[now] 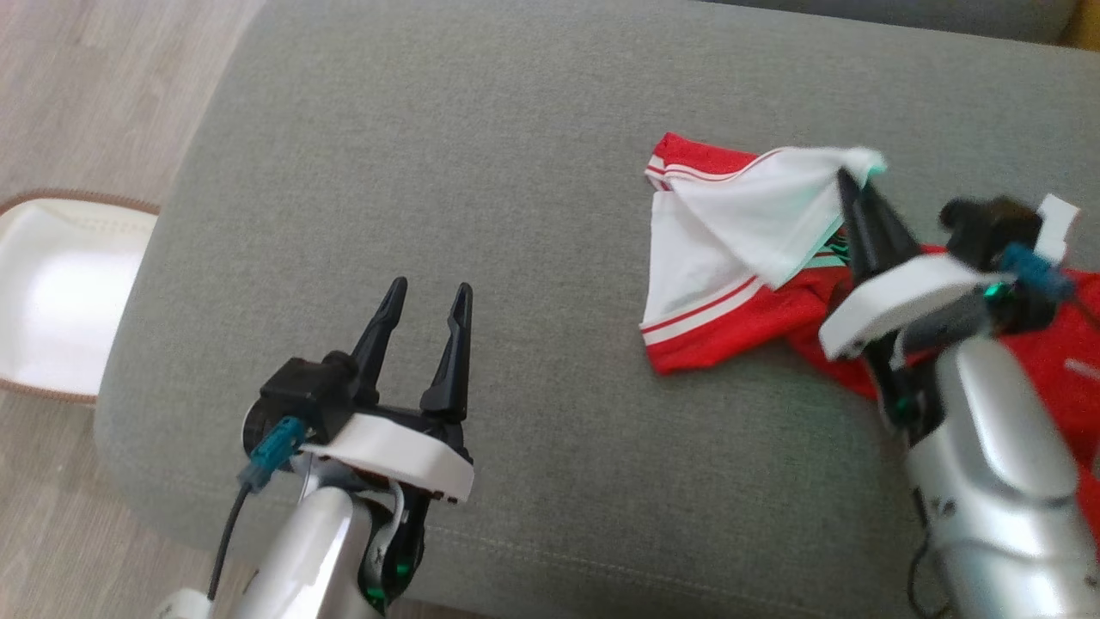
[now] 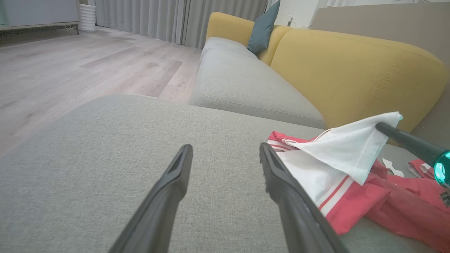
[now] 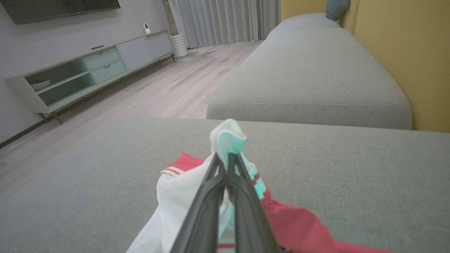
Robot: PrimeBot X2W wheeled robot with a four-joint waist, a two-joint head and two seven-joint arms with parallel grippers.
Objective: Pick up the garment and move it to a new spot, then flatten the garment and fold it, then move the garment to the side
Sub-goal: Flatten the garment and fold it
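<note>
Your left claw (image 1: pixel 431 288) sits nearest, at the near left over the grey seat cushion (image 1: pixel 481 155). Its two dark fingers stand wide apart, point away toward the far side, and hold nothing. From the left wrist view you can see bare cushion fabric between them.

Your right claw (image 1: pixel 845 178) is at the right, fingers pressed tight together on a white corner of the garment (image 1: pixel 722 223). From the right wrist view, a small tuft of white cloth pokes out just past the pinched fingertips. That corner is lifted clear of the cushion, and the white cloth slopes down from it to the left like a tent.

You will find the rest of the garment resting on the right part of the cushion. Its white part has red and white striped bands along its edges, one at the far left of the heap and one at the near left. Its red part lies crumpled toward the near right, running under your right arm.

Off the cushion's left edge, a white tray (image 1: pixel 51 292) with a brown rim rests on the pale wooden floor (image 1: pixel 86 69). Beyond the cushion on the far side stands a yellow sofa back (image 2: pixel 351 70) with a blue-grey pillow (image 2: pixel 263 26) against it.
</note>
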